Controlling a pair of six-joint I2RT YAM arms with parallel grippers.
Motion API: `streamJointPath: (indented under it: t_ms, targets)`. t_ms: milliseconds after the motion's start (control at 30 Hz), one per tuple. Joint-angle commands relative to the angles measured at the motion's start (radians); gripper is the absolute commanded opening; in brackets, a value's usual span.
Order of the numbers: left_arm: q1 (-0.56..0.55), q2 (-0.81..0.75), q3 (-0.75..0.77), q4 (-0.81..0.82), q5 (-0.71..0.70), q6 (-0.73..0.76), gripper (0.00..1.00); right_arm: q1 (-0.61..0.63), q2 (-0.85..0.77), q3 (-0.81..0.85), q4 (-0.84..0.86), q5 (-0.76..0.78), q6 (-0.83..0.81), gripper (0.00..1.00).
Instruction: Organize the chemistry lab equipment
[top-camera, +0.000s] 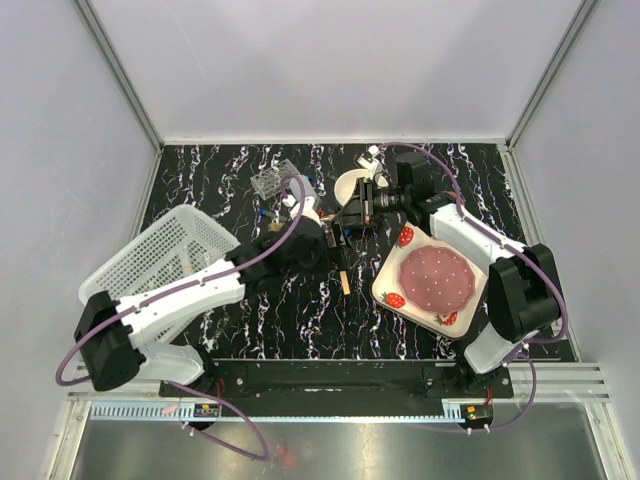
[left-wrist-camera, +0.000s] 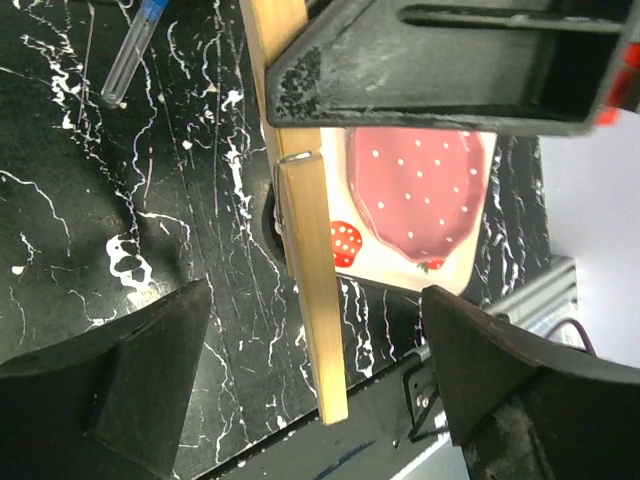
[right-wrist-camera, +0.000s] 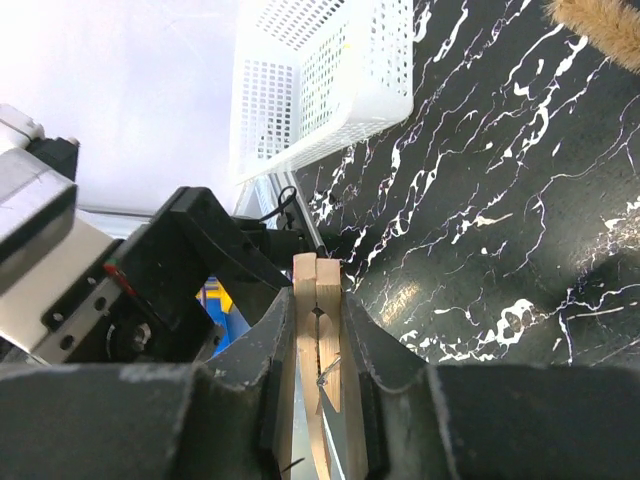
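Note:
My right gripper (right-wrist-camera: 320, 318) is shut on a wooden clothes peg (right-wrist-camera: 320, 300), one of the short wooden sticks, pinched between both fingers. From above, the peg (top-camera: 345, 278) hangs down from the right gripper (top-camera: 350, 228) at mid-table. My left gripper (left-wrist-camera: 315, 370) is open, its two dark fingers (left-wrist-camera: 150, 370) standing wide on either side of the peg's free end (left-wrist-camera: 312, 300) without touching it. A thin blue-capped tube (left-wrist-camera: 130, 55) lies on the black marble top. The clear tube rack (top-camera: 272, 181) stands behind the left gripper (top-camera: 322, 232).
A white mesh basket (top-camera: 160, 255) lies tilted at the left, also in the right wrist view as the basket (right-wrist-camera: 320, 80). A strawberry-printed plate (top-camera: 430, 275) lies under the right arm. A white bowl (top-camera: 350, 185) stands at the back.

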Motion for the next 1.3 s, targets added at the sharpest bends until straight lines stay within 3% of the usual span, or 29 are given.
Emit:
streamJointPath:
  t_ms: [0, 33, 67, 167, 200, 300, 433, 500, 633, 667, 767, 867, 1000, 1167, 1267]
  targets:
    - [-0.039, 0.116, 0.151, -0.172, -0.167, -0.045, 0.84, -0.012, -0.067, -0.006, 0.075, 0.000, 0.018, 0.13]
    - [-0.045, 0.134, 0.170, -0.195, -0.178, -0.044, 0.79, -0.012, -0.070, -0.014, 0.077, 0.002, 0.018, 0.13]
    - [-0.053, 0.148, 0.189, -0.235, -0.205, -0.041, 0.67, -0.012, -0.071, -0.015, 0.077, 0.003, 0.020, 0.13]
    - [-0.085, 0.200, 0.258, -0.290, -0.254, -0.028, 0.52, -0.012, -0.079, -0.028, 0.078, 0.014, 0.018, 0.13]
    - [-0.096, 0.210, 0.271, -0.318, -0.264, -0.025, 0.40, -0.012, -0.080, -0.032, 0.080, 0.022, 0.018, 0.12]
    - [-0.100, 0.216, 0.295, -0.336, -0.280, -0.008, 0.19, -0.013, -0.083, -0.040, 0.083, 0.026, 0.018, 0.13]
    - [-0.100, 0.185, 0.267, -0.329, -0.284, 0.022, 0.06, -0.013, -0.091, -0.045, 0.087, 0.025, 0.008, 0.15]
    - [-0.096, 0.153, 0.241, -0.321, -0.284, 0.054, 0.03, -0.012, -0.094, -0.043, 0.086, 0.020, -0.011, 0.20]
    - [-0.057, 0.063, 0.167, -0.319, -0.270, 0.091, 0.00, -0.012, -0.111, -0.023, 0.077, -0.019, -0.075, 0.45]
    - [-0.044, 0.038, 0.147, -0.321, -0.258, 0.094, 0.00, -0.012, -0.113, -0.014, 0.054, -0.032, -0.100, 0.64]
    - [0.033, -0.077, 0.068, -0.338, -0.233, 0.127, 0.00, -0.018, -0.136, 0.035, -0.061, -0.046, -0.271, 0.90]
    - [0.154, -0.200, 0.009, -0.384, -0.208, 0.188, 0.00, -0.050, -0.162, 0.061, -0.124, -0.050, -0.359, 0.98]
    - [0.448, -0.293, -0.034, -0.424, -0.123, 0.316, 0.00, -0.095, -0.201, 0.020, -0.135, -0.069, -0.446, 1.00]
    - [0.750, -0.272, -0.023, -0.474, -0.063, 0.444, 0.00, -0.122, -0.248, -0.095, -0.181, -0.079, -0.642, 1.00]
    - [0.864, -0.226, -0.012, -0.490, -0.072, 0.481, 0.01, -0.144, -0.275, -0.138, -0.199, -0.095, -0.696, 1.00]
